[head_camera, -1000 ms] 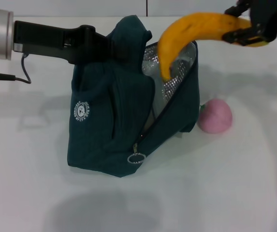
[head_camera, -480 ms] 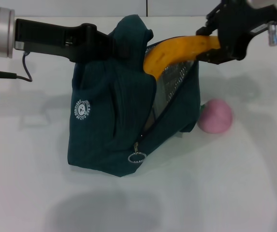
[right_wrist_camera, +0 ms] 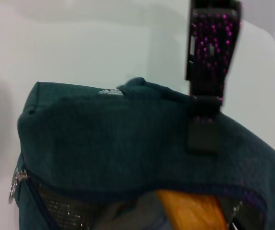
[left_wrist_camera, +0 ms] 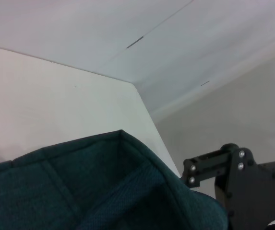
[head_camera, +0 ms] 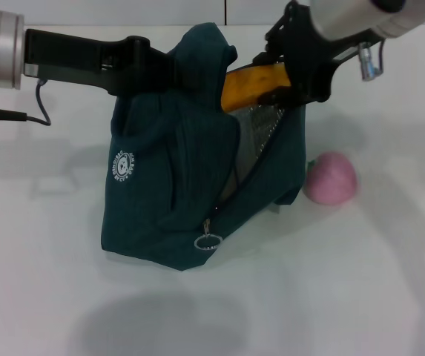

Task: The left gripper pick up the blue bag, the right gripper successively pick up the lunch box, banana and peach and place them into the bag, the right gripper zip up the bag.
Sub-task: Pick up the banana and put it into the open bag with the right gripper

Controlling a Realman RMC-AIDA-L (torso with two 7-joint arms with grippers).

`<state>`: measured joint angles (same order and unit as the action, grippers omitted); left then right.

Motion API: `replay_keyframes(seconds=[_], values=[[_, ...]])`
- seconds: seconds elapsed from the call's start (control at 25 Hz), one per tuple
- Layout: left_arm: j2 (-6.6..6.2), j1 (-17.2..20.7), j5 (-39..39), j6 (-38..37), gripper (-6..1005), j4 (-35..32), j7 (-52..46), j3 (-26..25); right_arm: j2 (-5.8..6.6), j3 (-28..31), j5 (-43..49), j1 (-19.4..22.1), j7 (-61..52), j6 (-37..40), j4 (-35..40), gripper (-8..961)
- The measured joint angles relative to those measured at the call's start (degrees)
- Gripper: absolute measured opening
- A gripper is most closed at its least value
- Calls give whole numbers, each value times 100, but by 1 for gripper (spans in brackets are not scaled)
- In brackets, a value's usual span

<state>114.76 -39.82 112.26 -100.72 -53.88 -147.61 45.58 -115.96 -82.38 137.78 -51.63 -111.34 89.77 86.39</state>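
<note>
White desk (head_camera: 390, 297) stretched under everything I could see from my head, with a pale wall behind it. My left end effector (head_camera: 169, 73) reached in from nine o'clock and was clamped on the top fabric of the blue bag (head_camera: 167, 200), holding it upright with its mouth open toward two o'clock. Dark teal cloth, a round white logo (head_camera: 124, 167) on the near face, a ring zipper pull (head_camera: 208, 242) hanging low at six o'clock, and silver foil lining (head_camera: 260, 126) showing inside the mouth. My right end effector (head_camera: 290, 74) hung over that mouth at one o'clock, pinching the banana (head_camera: 251, 86). Its long axis ran nearly level, from three o'clock to nine o'clock, the free end dipping slightly behind the bag's rim and hidden there. Only a short yellow-orange stretch showed. From my right wrist, the same orange flesh (right_wrist_camera: 190, 211) sat just inside the opening. The peach (head_camera: 331, 178), round and pink, lay on the desk just beside the bag at three o'clock.
</note>
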Motion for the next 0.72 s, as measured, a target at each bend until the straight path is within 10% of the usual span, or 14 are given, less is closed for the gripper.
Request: replay_keyframes(seconds=[0.72], values=[[-4, -2, 25, 0, 40, 0, 5, -5, -2, -550, 36, 80, -73, -400, 177, 426]])
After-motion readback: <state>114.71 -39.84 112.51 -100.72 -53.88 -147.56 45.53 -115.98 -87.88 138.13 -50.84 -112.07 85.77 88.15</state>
